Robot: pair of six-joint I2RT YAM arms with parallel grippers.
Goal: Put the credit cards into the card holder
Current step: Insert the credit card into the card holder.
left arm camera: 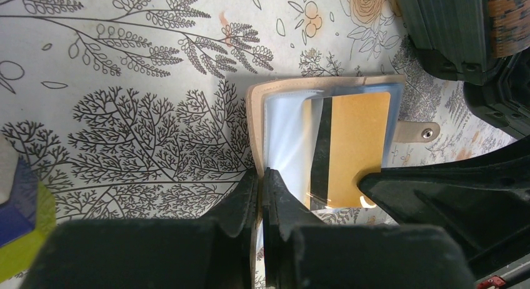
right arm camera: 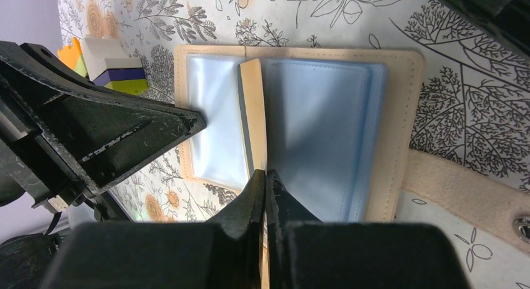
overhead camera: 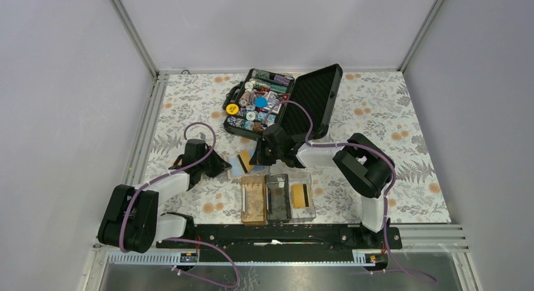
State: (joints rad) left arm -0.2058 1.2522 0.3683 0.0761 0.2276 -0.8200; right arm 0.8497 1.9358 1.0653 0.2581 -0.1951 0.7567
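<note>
While both pairs of my jaws are closed over the wallet [overhead camera: 241, 163], the overhead view shows it lying open on the desk [overhead camera: 390, 114], just beyond the card holder [overhead camera: 277, 220]. The holder's clear compartment has one gold card [overhead camera: 300, 194] lying in it. My arms cover part of the wallet here, and I cannot tell what the brown and dark compartments hold. From my left wrist, my left jaws are shut on the wallet's near edge beside a clear sleeve [left arm camera: 284, 132], pinning it down. The credit card [left arm camera: 359, 145], gold with a black stripe, seems partly tucked in its pocket, with my right jaws at its near corner. If my left grip slips off that thin edge, the whole wallet could lift with the card. Whether I am pinching leather, plastic or both is hidden behind the jaws themselves. From my right wrist, my right jaws are shut on the credit card [right arm camera: 253, 114], seen edge-on as a thin tan strip. The hold looks shallow, so a crooked pull could twist the card free or snag it in the sleeve. How much of it sits between the jaws I cannot see.
</note>
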